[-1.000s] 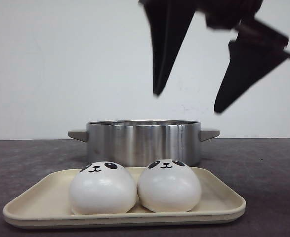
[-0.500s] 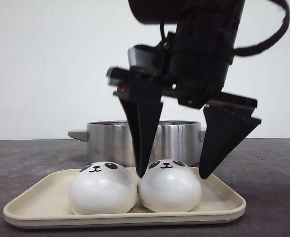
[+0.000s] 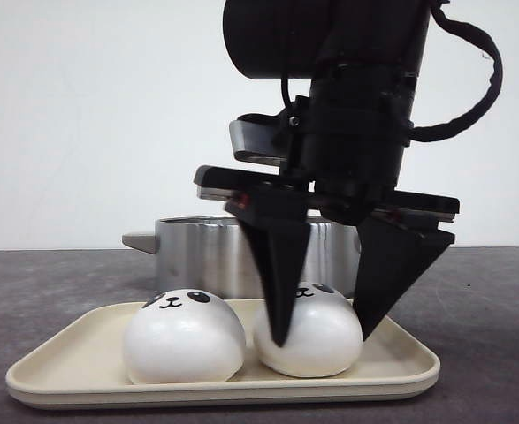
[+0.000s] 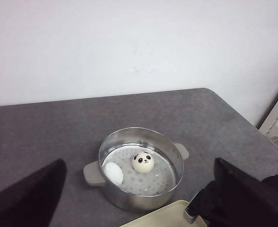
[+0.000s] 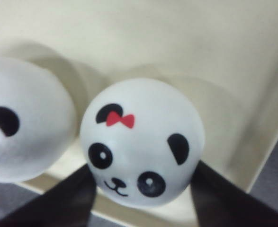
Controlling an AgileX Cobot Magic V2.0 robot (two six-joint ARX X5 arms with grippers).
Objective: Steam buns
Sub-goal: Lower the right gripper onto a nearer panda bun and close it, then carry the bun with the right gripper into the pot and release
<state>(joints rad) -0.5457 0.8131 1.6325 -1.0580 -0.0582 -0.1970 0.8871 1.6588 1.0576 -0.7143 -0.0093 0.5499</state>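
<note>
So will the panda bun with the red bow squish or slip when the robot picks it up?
Probably a little of both. The bow bun looks smooth and rounded, so it might slide between the right gripper's narrow fingers. It looks soft and puffy, so it may dent rather than break. Its flat base on the tray should keep it from rolling.

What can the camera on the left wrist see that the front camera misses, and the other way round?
Only the left wrist view looks down into the round steel pot: two white panda buns lie inside, one face up, one turned away. Only the front view shows the two white panda buns on the tray, the left one free, the right one straddled by the black right gripper. Both show the pot, the grey table and the cream tray.
</note>
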